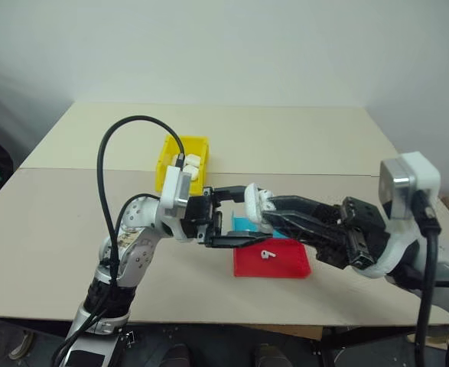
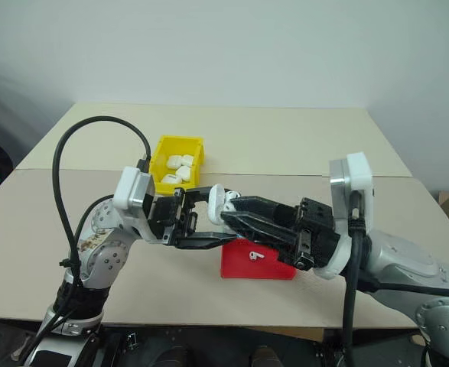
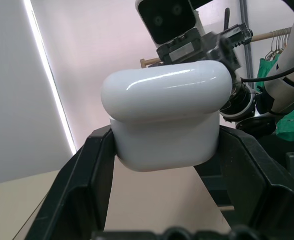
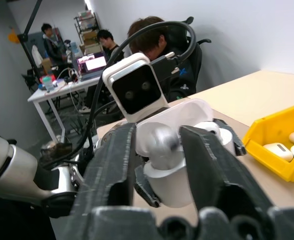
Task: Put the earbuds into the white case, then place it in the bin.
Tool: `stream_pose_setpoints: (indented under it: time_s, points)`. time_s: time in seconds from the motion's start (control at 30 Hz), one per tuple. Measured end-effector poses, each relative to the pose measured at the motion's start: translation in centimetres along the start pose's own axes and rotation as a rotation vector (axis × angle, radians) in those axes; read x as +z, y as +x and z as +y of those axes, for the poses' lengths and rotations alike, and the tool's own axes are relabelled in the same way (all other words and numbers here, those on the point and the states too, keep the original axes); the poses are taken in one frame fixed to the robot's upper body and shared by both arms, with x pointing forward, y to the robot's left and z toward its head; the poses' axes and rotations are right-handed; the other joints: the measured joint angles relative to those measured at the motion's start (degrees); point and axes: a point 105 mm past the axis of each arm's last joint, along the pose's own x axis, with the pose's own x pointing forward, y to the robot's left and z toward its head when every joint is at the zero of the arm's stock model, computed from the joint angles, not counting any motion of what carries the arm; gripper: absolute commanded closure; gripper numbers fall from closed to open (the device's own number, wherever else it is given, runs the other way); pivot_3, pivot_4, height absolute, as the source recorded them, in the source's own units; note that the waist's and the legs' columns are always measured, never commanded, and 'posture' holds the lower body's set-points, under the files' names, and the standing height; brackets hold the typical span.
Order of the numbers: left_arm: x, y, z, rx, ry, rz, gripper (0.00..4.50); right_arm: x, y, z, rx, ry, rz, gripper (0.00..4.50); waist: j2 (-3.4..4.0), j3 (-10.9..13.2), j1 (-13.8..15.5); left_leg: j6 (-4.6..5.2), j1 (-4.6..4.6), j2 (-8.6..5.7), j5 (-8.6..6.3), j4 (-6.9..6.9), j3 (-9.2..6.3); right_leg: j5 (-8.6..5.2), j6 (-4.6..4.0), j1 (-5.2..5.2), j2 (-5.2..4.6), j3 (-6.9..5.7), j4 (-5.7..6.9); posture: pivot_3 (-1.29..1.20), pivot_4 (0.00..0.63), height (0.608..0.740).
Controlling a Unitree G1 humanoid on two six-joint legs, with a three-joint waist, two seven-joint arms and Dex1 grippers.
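My left gripper is shut on the white case, holding it up above the table by its sides. In the right wrist view the case's lid stands open, and two earbuds are at the case body. My right gripper comes in from the right and meets the case at its open top, right at one of those earbuds. Another earbud lies on the red tray. The yellow bin stands behind my left arm.
Several white cases lie inside the bin. A blue tray is mostly hidden behind the grippers, beside the red tray. The beige table stretches far and wide around them. People sit at desks in the background.
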Motion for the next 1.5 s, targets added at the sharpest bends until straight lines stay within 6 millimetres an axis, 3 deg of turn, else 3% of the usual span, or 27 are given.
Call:
stream_pose_setpoints:
  time_s: [0.03,0.37,0.53,0.63,0.7,0.87,1.17,1.5]
  points:
    - [-0.1,-0.1,0.0,0.002,-0.003,0.002,1.68,-0.1,0.0,0.1,0.001,-0.017,0.009,1.51,0.00,0.0,0.1,0.00,0.00,0.00,0.00,0.00,0.00,0.00,0.00,0.00,0.00,0.00,0.00,0.00,0.150,0.740]
    - [-0.4,-0.3,0.0,-0.015,0.003,0.018,1.68,-0.5,-0.8,-0.5,-0.042,-0.049,0.054,1.51,0.00,0.0,0.8,0.00,-0.01,-0.01,0.00,0.01,0.01,0.00,0.00,0.01,-0.01,0.00,-0.02,0.00,0.150,0.740]
    - [-1.2,-0.6,-0.1,-0.036,-0.004,0.043,1.68,1.8,-2.1,-2.0,-0.076,-0.153,0.108,1.51,0.00,0.0,0.7,0.00,0.07,-0.01,0.00,0.02,0.02,0.01,-0.01,0.08,0.00,0.00,-0.02,0.00,0.150,0.740]
    - [-1.9,-0.3,0.0,-0.075,-0.024,0.069,1.68,3.9,-1.6,-2.7,-0.049,-0.215,0.116,2.10,0.01,0.0,0.4,0.00,0.12,-0.02,0.00,0.02,0.06,0.01,-0.02,0.07,0.00,0.06,0.01,0.00,0.150,0.740]
    - [-2.4,0.1,0.2,-0.110,-0.029,0.101,1.68,5.1,-0.7,-3.0,-0.002,-0.276,0.161,2.79,0.02,0.0,0.4,0.00,0.13,-0.01,0.00,0.00,0.04,0.01,-0.02,0.06,0.01,0.04,-0.01,0.00,0.150,0.740]
    - [-3.4,0.6,1.6,-0.115,-0.013,0.153,1.68,4.9,1.4,-3.3,0.108,-0.317,0.310,4.47,0.03,0.0,0.7,0.01,-0.09,0.01,0.00,0.01,0.05,0.01,-0.02,-0.12,0.01,0.03,-0.06,0.00,0.150,0.740]
    - [-3.5,1.9,2.3,-0.124,0.026,0.138,1.68,3.2,4.0,-4.0,0.199,-0.446,0.507,4.47,0.07,0.0,0.9,0.01,-0.17,0.01,0.00,0.05,0.09,0.01,-0.02,-0.22,-0.02,0.01,-0.01,0.00,0.150,0.740]
    - [-3.8,2.2,2.4,-0.107,0.039,0.150,1.68,2.0,3.6,-4.9,0.207,-0.553,0.629,4.47,0.07,0.0,0.9,0.01,-0.16,0.00,0.00,0.05,0.09,0.01,-0.01,-0.21,-0.02,0.01,0.01,0.00,0.150,0.740]
